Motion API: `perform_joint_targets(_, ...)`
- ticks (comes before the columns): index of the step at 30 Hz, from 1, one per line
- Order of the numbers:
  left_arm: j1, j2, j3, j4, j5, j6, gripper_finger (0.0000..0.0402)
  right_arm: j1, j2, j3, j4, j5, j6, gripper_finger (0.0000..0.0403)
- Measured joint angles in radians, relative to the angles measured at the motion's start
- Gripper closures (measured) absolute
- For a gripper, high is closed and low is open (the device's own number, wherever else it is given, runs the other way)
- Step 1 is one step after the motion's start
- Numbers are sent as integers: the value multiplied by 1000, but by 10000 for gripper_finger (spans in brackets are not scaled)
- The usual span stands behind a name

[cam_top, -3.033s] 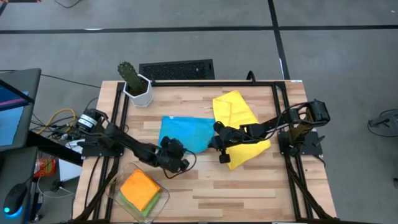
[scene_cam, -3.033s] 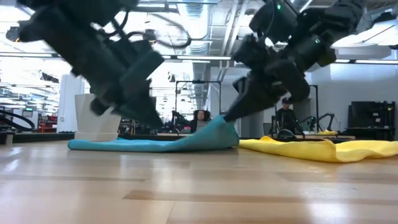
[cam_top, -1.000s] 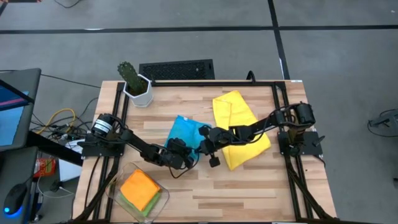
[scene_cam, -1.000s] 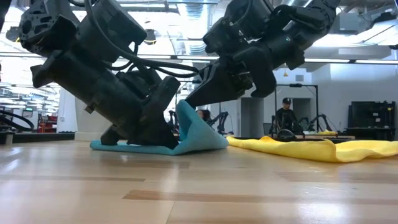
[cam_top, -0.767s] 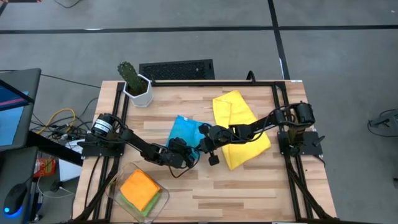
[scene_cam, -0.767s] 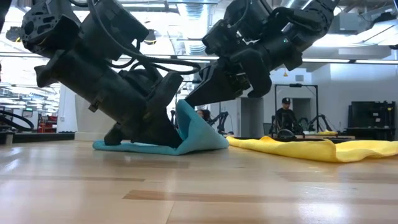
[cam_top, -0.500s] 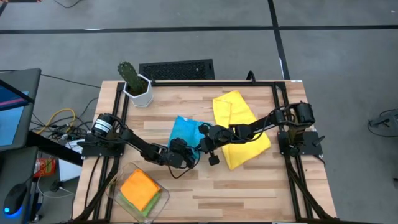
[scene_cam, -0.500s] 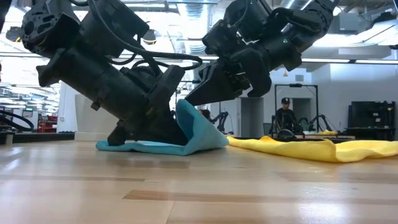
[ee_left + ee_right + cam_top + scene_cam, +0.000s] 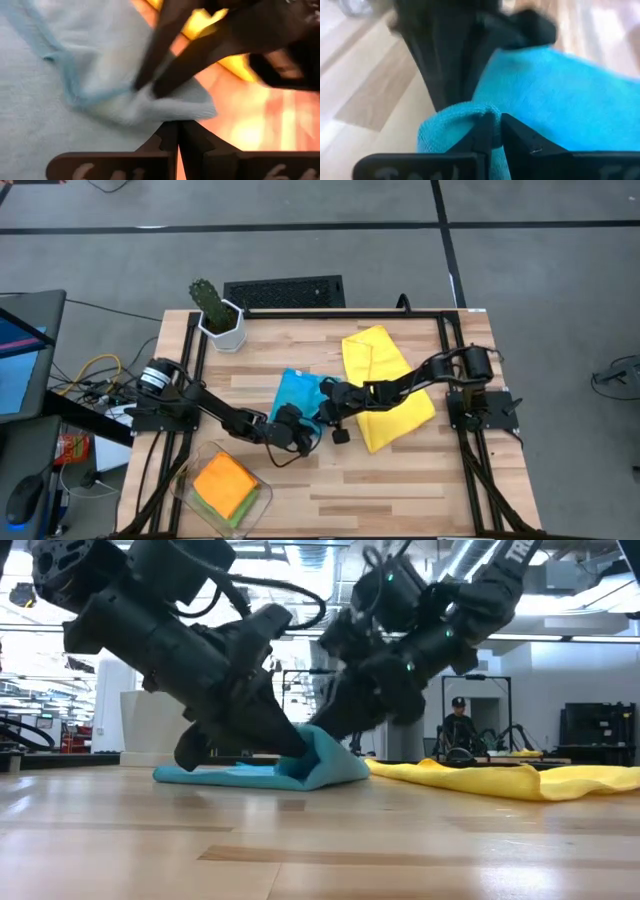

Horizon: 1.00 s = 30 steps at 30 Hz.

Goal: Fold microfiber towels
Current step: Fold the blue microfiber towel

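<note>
Compared with a second ago, the light blue towel (image 9: pixel 300 394) is bent further over, its raised flap now folding over near the middle of the worktop (image 9: pixel 400 470). Both end effectors are meeting at that folded edge. The left end effector (image 9: pixel 297 438) is pressing down at the fold with its fingers fully closed, tip against the cloth; whether it is pinching any fabric is hard to say. The right end effector (image 9: pixel 322 412) is sitting at the same edge with its fingers slightly parted, the rolled hem of the towel lying between them in its wrist view. The yellow towel (image 9: pixel 385 385) is lying spread just beside, under the right arm. The orange towel (image 9: pixel 224 484) is resting folded in a clear tray (image 9: pixel 264 498) at the near left corner.
</note>
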Motion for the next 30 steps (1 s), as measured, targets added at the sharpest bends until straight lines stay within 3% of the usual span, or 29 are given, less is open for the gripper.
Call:
perform_joint_targets(10,-2,-78,1,-110,140,-1,401,1,28,52,-1,61,-4,287)
perform_joint_targets(17,-2,-127,0,-155,128,14,401,-29,17,55,-3,78,-4,272)
perform_joint_targets(22,-5,-196,0,-188,42,61,401,-80,-99,60,-35,79,29,261)
perform_joint_targets(26,4,-229,1,-184,-52,143,401,-121,-209,59,-195,74,96,261)
perform_joint_targets(30,17,-229,1,-135,-52,236,401,-118,-293,57,-344,71,107,270)
